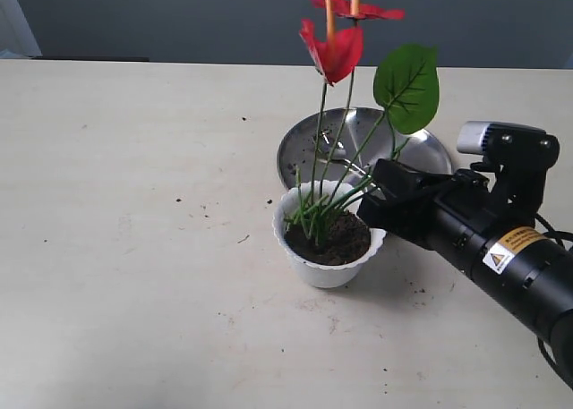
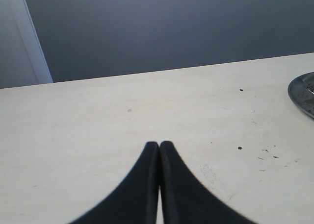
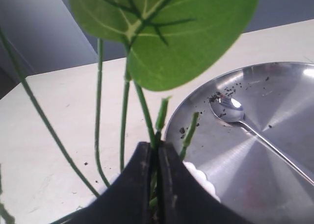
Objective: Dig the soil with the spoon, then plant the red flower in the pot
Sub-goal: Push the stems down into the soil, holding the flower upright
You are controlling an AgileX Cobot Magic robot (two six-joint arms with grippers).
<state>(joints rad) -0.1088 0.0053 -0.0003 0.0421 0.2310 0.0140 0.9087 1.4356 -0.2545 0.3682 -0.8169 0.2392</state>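
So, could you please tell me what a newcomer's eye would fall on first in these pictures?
The red flower stands tall in the white pot at the centre of the exterior view, its stems pinched by the right gripper. Just behind the pot lies a shiny steel plate holding the spoon.
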